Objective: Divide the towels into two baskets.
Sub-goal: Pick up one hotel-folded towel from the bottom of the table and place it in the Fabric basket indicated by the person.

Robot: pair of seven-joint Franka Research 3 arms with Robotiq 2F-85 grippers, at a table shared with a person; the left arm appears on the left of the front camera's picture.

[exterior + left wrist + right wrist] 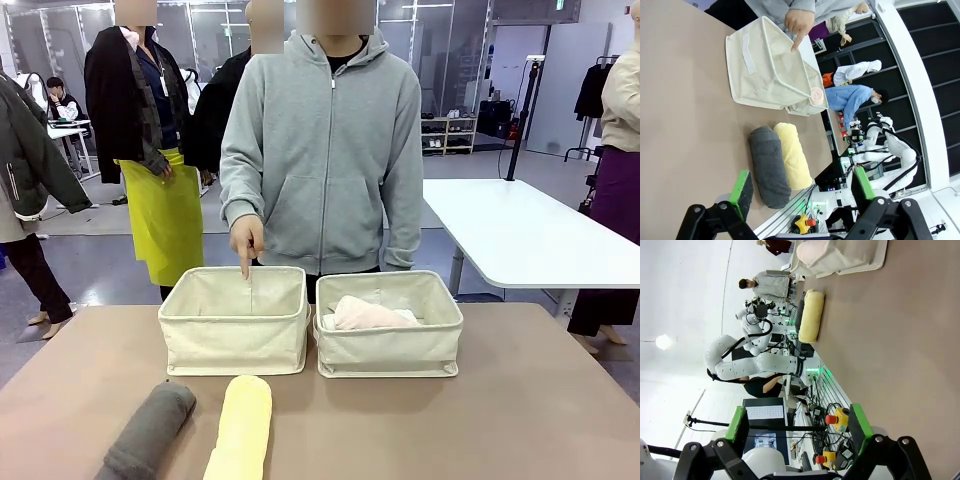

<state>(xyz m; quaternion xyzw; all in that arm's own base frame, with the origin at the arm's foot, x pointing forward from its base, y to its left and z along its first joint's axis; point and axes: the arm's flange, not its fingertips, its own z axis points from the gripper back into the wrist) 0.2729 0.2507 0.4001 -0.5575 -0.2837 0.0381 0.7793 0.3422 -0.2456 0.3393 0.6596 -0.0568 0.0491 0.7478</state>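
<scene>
Your left hand (802,190) and right hand (799,425) both gape empty; grey towel (150,428) and yellow towel (241,428) lie on the surface (500,420).

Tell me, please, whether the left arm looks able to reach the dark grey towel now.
Probably yes: the dark grey towel lies uncovered just ahead of the open left pincer, with nothing between them.

A: Entry one: just beyond the left gripper's fingers (742,192)?
B: Rolled dark grey terry towel (769,167) on the flat tan table (685,125), with a rolled pale yellow terry towel (792,155) just beside it.
A: Farther beyond?
B: Two cream canvas rectangular baskets (235,345), side by side. The right one holds a rolled pale pink terry towel (365,315), and a person's hand (246,238) is over the left one.
</scene>
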